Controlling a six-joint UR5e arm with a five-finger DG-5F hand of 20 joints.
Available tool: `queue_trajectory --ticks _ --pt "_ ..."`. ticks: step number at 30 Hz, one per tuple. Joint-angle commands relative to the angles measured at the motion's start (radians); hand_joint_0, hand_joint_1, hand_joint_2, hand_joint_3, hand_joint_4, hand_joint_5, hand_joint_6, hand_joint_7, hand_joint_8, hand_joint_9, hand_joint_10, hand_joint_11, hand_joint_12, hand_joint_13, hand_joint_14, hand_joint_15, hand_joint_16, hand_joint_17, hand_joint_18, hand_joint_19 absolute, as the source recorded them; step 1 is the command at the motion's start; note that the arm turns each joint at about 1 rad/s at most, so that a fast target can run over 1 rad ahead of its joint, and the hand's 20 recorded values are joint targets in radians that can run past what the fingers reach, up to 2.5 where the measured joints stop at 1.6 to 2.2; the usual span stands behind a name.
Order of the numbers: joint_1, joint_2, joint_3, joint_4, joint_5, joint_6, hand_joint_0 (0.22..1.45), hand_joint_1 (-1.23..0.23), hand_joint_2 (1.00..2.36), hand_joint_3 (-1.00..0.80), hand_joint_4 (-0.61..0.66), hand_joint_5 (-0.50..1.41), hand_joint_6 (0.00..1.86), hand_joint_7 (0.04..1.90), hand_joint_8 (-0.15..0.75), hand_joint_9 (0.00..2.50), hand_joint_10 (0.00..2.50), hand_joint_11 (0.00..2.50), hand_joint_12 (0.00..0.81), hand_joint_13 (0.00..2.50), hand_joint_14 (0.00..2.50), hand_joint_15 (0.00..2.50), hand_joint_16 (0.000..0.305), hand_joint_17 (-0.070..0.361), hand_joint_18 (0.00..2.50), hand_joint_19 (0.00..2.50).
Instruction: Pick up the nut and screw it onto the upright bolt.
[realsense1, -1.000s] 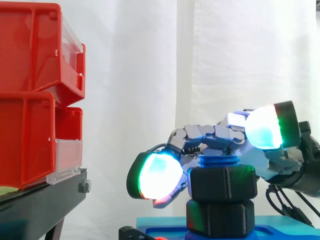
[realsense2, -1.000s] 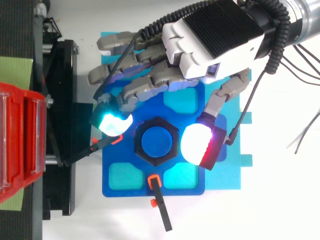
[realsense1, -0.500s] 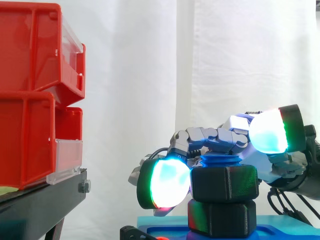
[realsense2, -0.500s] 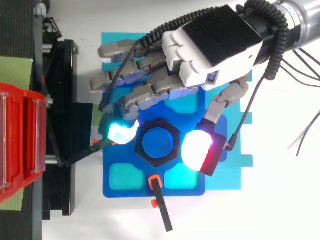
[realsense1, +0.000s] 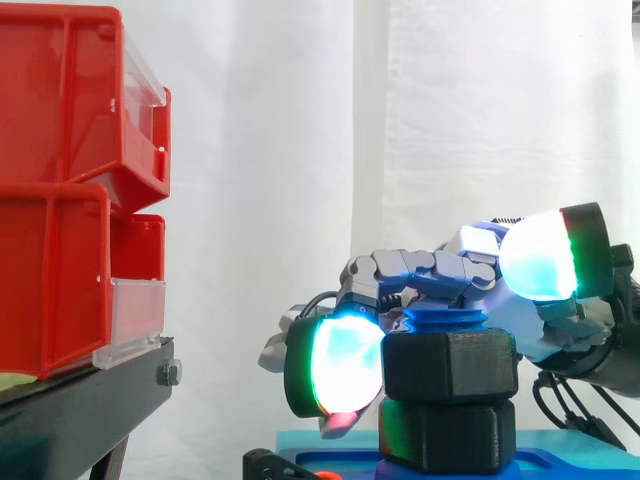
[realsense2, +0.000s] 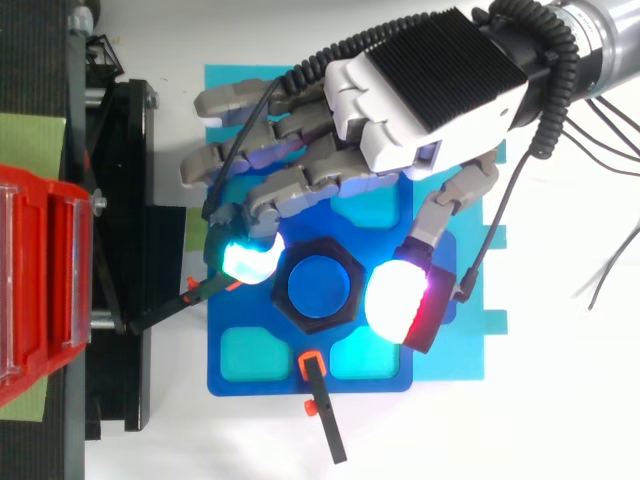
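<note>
A black hex nut (realsense1: 450, 365) (realsense2: 300, 250) sits on the upright blue bolt (realsense1: 440, 320) (realsense2: 318, 286), above a second black nut (realsense1: 445, 435) at the bolt's foot. The bolt stands on a blue plate (realsense2: 245, 375). My hand (realsense2: 430, 85) reaches in from the right, its fingers curled round the upper nut. One cyan fingertip (realsense2: 248, 260) (realsense1: 345, 365) lies against the nut's left side. The thumb's pad (realsense2: 395, 300) (realsense1: 535, 255) stands at the nut's right and higher up; I cannot tell whether it touches.
Red bins (realsense1: 60, 200) (realsense2: 40, 290) are stacked on a black stand (realsense1: 90, 400) to the left, close to the plate. Two black clamps with orange tips (realsense2: 320, 410) (realsense2: 160, 310) hold the plate. A light cyan mat (realsense2: 480, 340) lies under it.
The cyan fingertip has moved right and come up against the nut's left side. The thumb and palm have shifted slightly right.
</note>
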Motion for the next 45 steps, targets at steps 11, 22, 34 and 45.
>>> queue_trajectory --ticks 11,22,34,45 --pt "-0.015 0.000 0.000 0.032 -0.016 0.000 0.45 -0.17 1.00 -0.50 0.20 0.02 0.52 1.43 0.272 0.80 0.00 0.00 0.320 0.40 0.00 0.00 0.037 0.084 0.00 0.00" --pt "-0.031 0.000 0.000 0.044 -0.033 0.002 0.45 -0.19 1.00 -0.50 0.19 0.05 0.52 1.45 0.261 0.95 0.00 0.00 0.302 0.51 0.00 0.00 0.034 0.077 0.07 0.00" --pt "-0.043 0.000 0.002 0.054 -0.056 0.011 0.46 -0.21 1.00 -0.50 0.15 0.07 0.50 1.48 0.206 1.09 0.00 0.00 0.271 0.60 0.00 0.00 0.031 0.069 0.19 0.00" --pt "-0.046 0.000 0.034 0.048 -0.076 0.018 0.44 -0.21 1.00 -0.50 0.24 -0.07 0.50 1.14 0.269 0.89 0.00 0.00 0.318 0.50 0.00 0.00 0.036 0.080 0.09 0.00"
